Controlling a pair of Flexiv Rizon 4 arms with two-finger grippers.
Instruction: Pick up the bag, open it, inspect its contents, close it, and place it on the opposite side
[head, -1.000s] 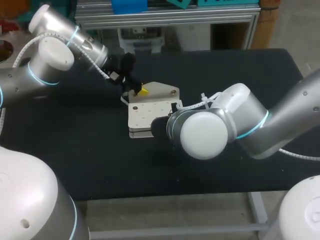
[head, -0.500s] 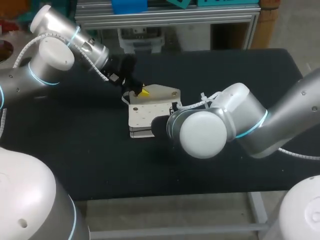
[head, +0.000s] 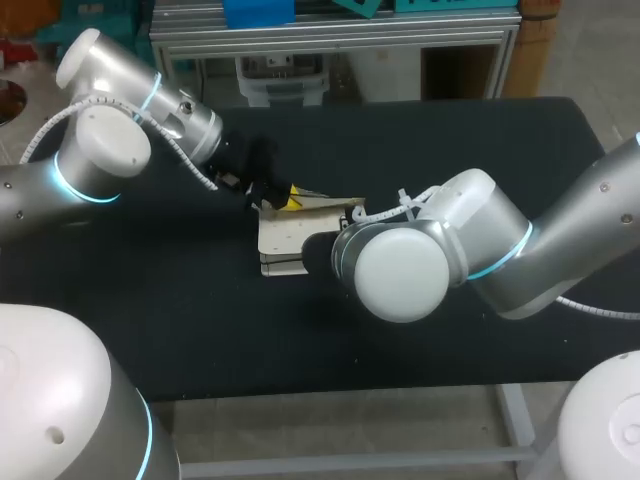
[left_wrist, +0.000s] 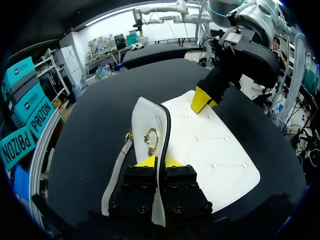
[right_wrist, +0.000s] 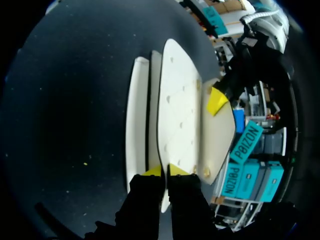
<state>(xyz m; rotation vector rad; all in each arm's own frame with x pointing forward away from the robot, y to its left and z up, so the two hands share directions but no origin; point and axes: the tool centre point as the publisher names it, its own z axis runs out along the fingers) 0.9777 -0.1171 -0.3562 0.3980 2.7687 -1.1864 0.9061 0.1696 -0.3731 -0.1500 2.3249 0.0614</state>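
Observation:
A white quilted bag (head: 285, 238) lies flat at the middle of the black table (head: 480, 150). My left gripper (head: 287, 202) is shut on the edge of the bag's flap (left_wrist: 147, 117) and holds it tilted up off the body. A gold ring clasp (left_wrist: 151, 137) hangs on the flap just ahead of the left gripper (left_wrist: 159, 161). My right gripper (right_wrist: 165, 171) is shut on the near edge of the bag's top panel (right_wrist: 177, 110). In the head view the right arm's wrist (head: 400, 270) hides that gripper. The inside of the bag does not show.
A white strap (left_wrist: 117, 170) trails beside the flap on the left gripper's side. The right arm's white cable (head: 405, 205) loops just above the bag's right edge. Bare black table stretches to the right (head: 520, 160) and in front (head: 250, 340).
The right gripper has shut on the bag's edge. The left gripper has tipped the raised flap, so it now stands more edge-on.

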